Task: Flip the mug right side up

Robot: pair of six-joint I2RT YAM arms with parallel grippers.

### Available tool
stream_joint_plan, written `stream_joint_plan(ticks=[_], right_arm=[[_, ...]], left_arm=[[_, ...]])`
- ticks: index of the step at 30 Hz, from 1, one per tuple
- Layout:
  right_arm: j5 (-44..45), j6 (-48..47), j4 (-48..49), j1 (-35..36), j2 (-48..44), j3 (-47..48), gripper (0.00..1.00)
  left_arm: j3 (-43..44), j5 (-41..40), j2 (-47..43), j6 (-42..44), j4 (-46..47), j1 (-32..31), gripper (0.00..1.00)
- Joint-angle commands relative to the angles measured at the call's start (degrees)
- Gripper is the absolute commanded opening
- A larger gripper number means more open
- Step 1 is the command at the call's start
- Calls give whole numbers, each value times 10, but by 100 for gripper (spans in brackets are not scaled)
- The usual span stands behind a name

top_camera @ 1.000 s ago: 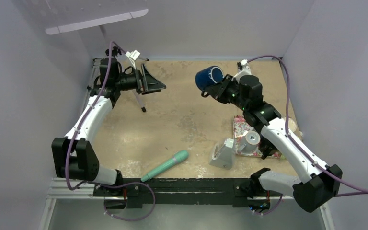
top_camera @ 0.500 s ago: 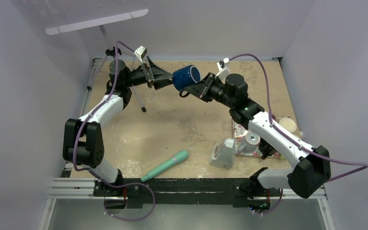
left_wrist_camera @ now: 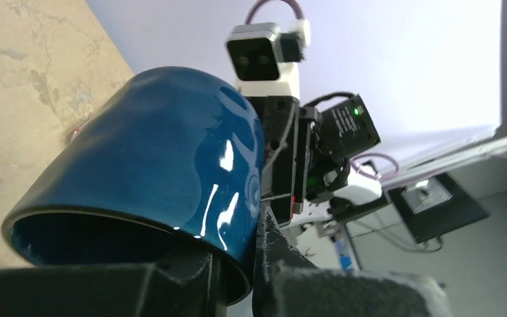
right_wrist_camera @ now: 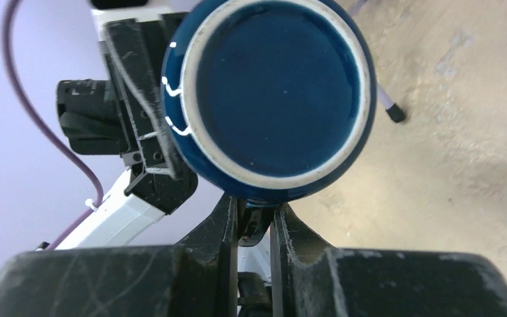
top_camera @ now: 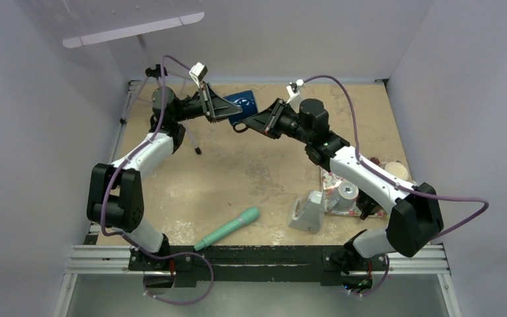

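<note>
And they've met! A second ago the left tool [left_wrist_camera: 237, 264] hung wide open and well apart. Now the right arm has carried the mug [top_camera: 245, 102] across, and the left has closed in on it.

Nearest me, the teal-handled stick [top_camera: 228, 228] and the grey block [top_camera: 307, 211] lie by the arms' bases, with the floral cloth [top_camera: 333, 177] off to the right. All of that is well away from trouble. Further out is the hard bench [top_camera: 257, 165], and that's what a dropped mug would hit.

Up at the far end the mug hangs in the air on its side, mouth to the left, base to the right. The left tool is pinched on the rim wall, one finger inside and one outside. The right tool [right_wrist_camera: 254, 211] is nipped nearly shut on the handle.

Two grips at once, that's the danger: if either arm turns before the other lets go, they'll wrench it. Once the handle is freed, all the weight hangs on a thin glazed rim, and I'd guess it could swivel or slide out.

Beyond, the tripod [top_camera: 191, 135] stands just beside the left arm, there to be knocked on a swing.
</note>
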Motion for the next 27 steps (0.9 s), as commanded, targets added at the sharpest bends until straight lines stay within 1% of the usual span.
stream_joint_plan(ticks=[1,2,3,4,5,6,7,8,9,11,12,15,16,17,18,19,22,24,27], right_arm=[[-15,-33,66,10,-14,13,0],[-8,-43,40,9,-15,17,13],[2,-58,4,10,-16,23,28],[10,-75,-32,10,-16,31,39],[18,-90,-65,10,-17,38,46],[32,-106,-101,10,-20,45,51],[43,-120,-144,11,-22,49,59],[49,-140,-171,10,-27,49,73],[60,-152,-197,10,-32,47,76],[96,-174,-247,9,-45,45,78],[109,-184,-267,10,-54,44,78],[138,-200,-298,10,-76,34,79],[145,-203,-303,10,-82,32,80],[155,-208,-307,10,-87,31,83],[164,-212,-312,9,-90,32,90],[177,-217,-318,9,-92,33,92],[208,-226,-334,10,-92,40,92],[226,-223,-345,10,-90,43,93],[254,-213,-352,10,-91,40,93]], left_arm=[[32,4,-12,-24,15,-2,0],[38,10,-13,-3,-10,1,0],[46,21,-16,32,-58,5,0],[59,32,-20,96,-134,10,0],[82,38,-23,180,-264,13,0],[119,28,-24,313,-423,16,0],[169,-3,-19,465,-620,16,0],[222,-72,-13,603,-776,12,0],[255,-123,-13,706,-875,10,0],[280,-212,-30,838,-979,14,0],[281,-258,-40,923,-1036,14,0],[275,-378,-61,1068,-1149,15,0],[268,-418,-63,1098,-1174,18,0],[257,-454,-65,1121,-1186,24,0],[241,-487,-66,1137,-1183,32,0],[225,-510,-68,1151,-1173,43,0],[200,-539,-50,1167,-1136,80,0],[202,-548,-24,1169,-1120,101,0],[190,-570,13,1177,-1067,113,0]])
